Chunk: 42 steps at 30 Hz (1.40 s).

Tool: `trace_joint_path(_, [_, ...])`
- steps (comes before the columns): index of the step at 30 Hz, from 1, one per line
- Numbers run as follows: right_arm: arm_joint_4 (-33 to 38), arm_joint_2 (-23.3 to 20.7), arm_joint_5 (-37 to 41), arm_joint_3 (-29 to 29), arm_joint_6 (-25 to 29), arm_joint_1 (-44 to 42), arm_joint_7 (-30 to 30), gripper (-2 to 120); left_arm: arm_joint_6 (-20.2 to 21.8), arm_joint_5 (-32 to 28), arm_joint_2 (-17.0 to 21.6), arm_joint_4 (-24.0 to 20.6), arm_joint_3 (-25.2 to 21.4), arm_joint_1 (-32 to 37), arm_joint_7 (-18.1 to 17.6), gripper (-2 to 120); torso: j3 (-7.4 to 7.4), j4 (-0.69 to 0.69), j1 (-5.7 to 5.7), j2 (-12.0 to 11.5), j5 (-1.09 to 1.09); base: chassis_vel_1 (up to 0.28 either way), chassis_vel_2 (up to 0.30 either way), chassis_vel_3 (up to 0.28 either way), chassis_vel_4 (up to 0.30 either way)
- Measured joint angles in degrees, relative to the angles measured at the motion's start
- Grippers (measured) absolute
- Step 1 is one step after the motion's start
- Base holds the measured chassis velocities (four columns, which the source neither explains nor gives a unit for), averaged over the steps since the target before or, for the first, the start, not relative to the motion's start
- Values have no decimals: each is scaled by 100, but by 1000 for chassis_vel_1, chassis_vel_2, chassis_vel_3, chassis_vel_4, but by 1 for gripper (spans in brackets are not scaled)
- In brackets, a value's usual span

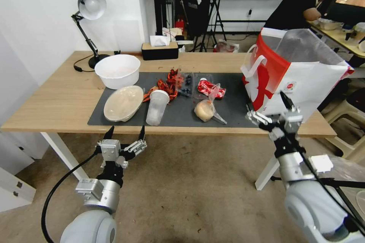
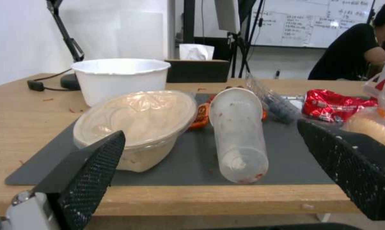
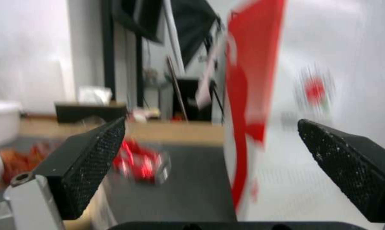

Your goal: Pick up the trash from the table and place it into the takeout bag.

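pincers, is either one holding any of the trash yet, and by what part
Nothing is held. The left pincer is open short of the table edge, facing the frosted plastic cup. The right pincer is open beside the takeout bag.

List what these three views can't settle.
- Takeout bag contents: head view looks at its outside; walls and liner hide the inside.
- Right wrist view: bag print and red wrapper are motion-blurred.
- Lidded container contents: cloudy lid hides them, left wrist view.
- Whiteboard writing: too small.
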Motion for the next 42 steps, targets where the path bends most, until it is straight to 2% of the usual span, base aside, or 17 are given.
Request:
trace_joint_path(2, [-55, 33, -6, -12, 46, -85, 34, 100, -1, 0, 0, 7, 4, -2, 3, 100, 0, -3, 0, 0, 1, 0, 0, 0, 0])
trace_joint_path(3, [-168, 100, -34, -47, 188, -210, 114, 100, -2, 0, -2, 17, 10, -9, 8, 100, -1, 4, 0, 0, -5, 0, 0, 0, 0])
trace_joint_path(5, [-343, 190, -61, -141, 314, -360, 192, 100, -2, 0, -5, 25, 13, -17, 10, 100, 0, 0, 0, 0, 3, 0, 0, 0, 0])
trace_joint_path(8, [-580, 338, -85, -306, 453, -519, 314, 100, -4, 1, -4, 38, 17, -15, 16, 100, 0, 1, 1, -1, -1, 0, 0, 0, 0])
trace_joint_path(19, [-500, 305, 10, -466, 302, -192, 367, 100, -45, 3, 1, 39, 8, 16, 21, 100, 1, 0, 1, -1, 0, 0, 0, 0, 0])
trace_joint_path(30, [-561, -13, 634, -1279, -296, 890, 419, 100, -47, 5, 5, 61, -5, 16, 31, 100, 1, 0, 1, -1, 0, 0, 0, 0, 0])
trace_joint_path(36, [-919, -194, 939, -2024, -901, 1899, 439, 100, -76, 14, -11, 81, -20, 23, 31, 100, 1, 0, 1, -1, -1, 0, 0, 0, 0])
trace_joint_path(42, [-1225, -302, 1190, -2457, -1429, 2632, 453, 100, -118, 19, -34, 87, -42, 40, 30, 100, 1, 1, 1, -1, -1, 0, 0, 0, 0])
